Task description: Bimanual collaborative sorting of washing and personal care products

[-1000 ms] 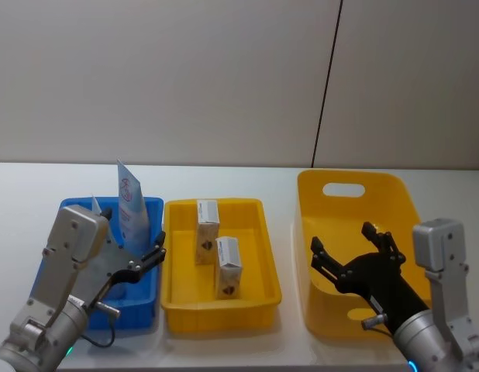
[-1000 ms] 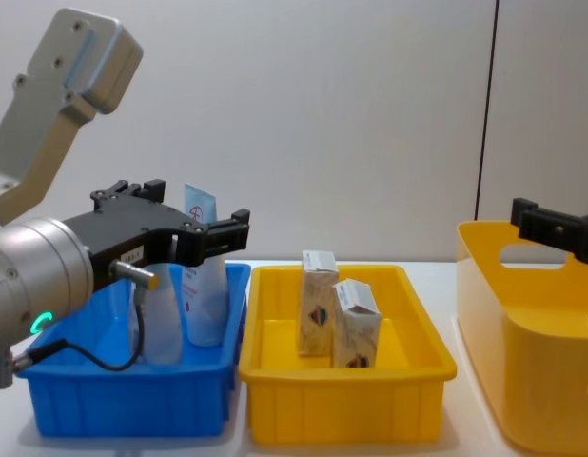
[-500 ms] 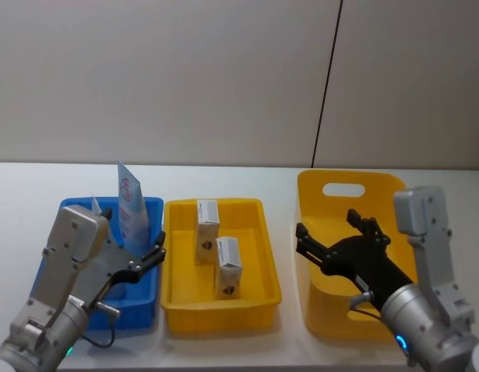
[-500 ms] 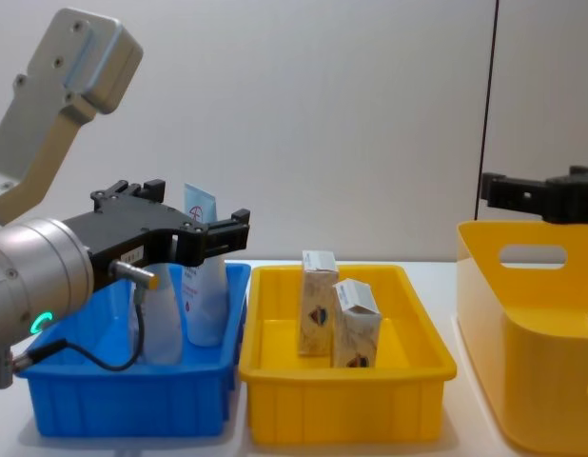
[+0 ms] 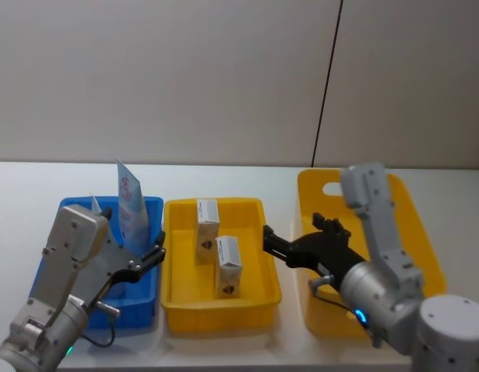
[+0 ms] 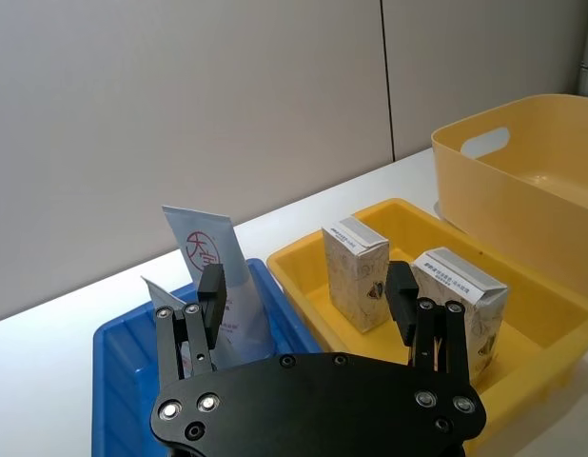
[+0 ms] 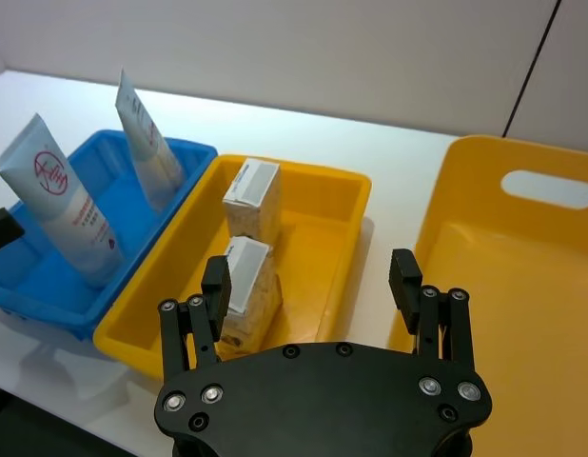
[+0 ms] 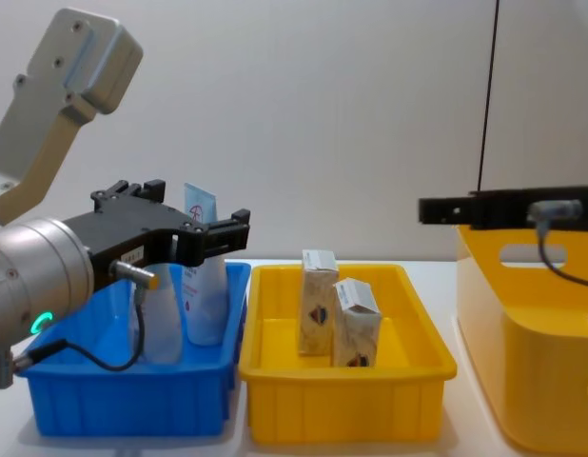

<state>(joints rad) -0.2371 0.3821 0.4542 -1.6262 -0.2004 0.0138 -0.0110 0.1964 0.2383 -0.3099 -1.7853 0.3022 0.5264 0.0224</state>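
While my right gripper (image 5: 292, 235) hung wide near the cartons (image 5: 228, 267) and my left gripper (image 5: 135, 232) wide over the blue tray (image 8: 123, 409), one sideways brush risked toppling those cartons.

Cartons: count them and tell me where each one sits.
2. Both stand in the middle yellow tray: the rear carton toward its back wall, the front carton just before it, nearer the robot. The big bin has its floor partly hidden.

Looks like a robot test lab: bare grey wall panels (image 5: 162, 77), plain white tabletop (image 5: 22, 190), a blue tray (image 8: 132, 405) and a yellow tray (image 8: 342, 409) set side by side.
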